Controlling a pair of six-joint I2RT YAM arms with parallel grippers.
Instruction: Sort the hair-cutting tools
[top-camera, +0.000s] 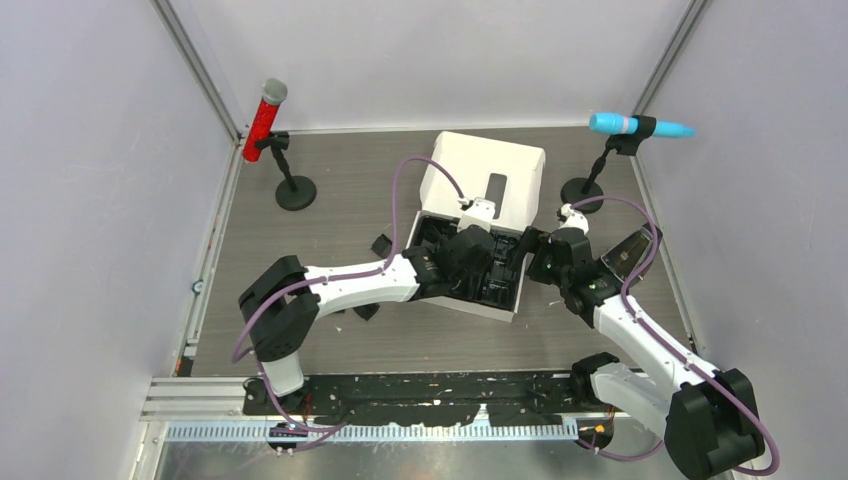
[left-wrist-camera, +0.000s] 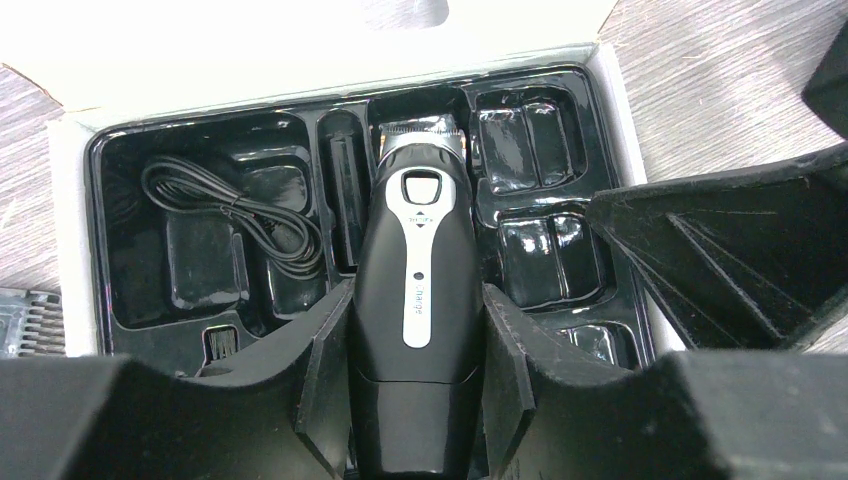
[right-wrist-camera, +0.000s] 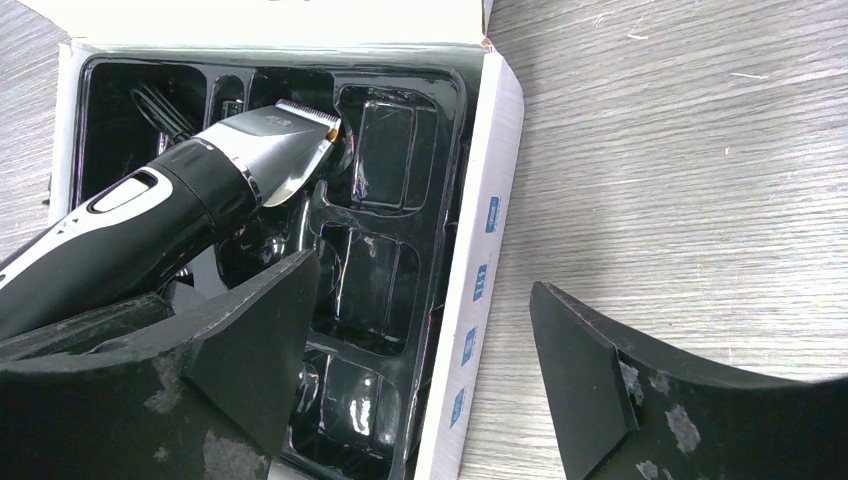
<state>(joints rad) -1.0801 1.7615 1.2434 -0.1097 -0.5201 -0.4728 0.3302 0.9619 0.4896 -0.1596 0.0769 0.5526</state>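
Observation:
The black-and-silver hair clipper (left-wrist-camera: 415, 300) hangs just above the black moulded tray (left-wrist-camera: 200, 270) of the white box (top-camera: 487, 165), blade end pointing toward the box lid. My left gripper (left-wrist-camera: 415, 375) is shut on the clipper's body, one finger on each side. From the right wrist, the clipper (right-wrist-camera: 180, 210) shows tilted over the tray. My right gripper (right-wrist-camera: 420, 360) stands open astride the box's right wall (right-wrist-camera: 480, 270), holding nothing. Two small black comb attachments (top-camera: 381, 243) (top-camera: 366, 311) lie on the table left of the box.
A coiled black cable (left-wrist-camera: 250, 215) and a small brush (left-wrist-camera: 222, 345) lie in the tray. A red microphone (top-camera: 265, 120) stands on its stand at the back left, a blue one (top-camera: 640, 125) at the back right. Grey walls enclose the table.

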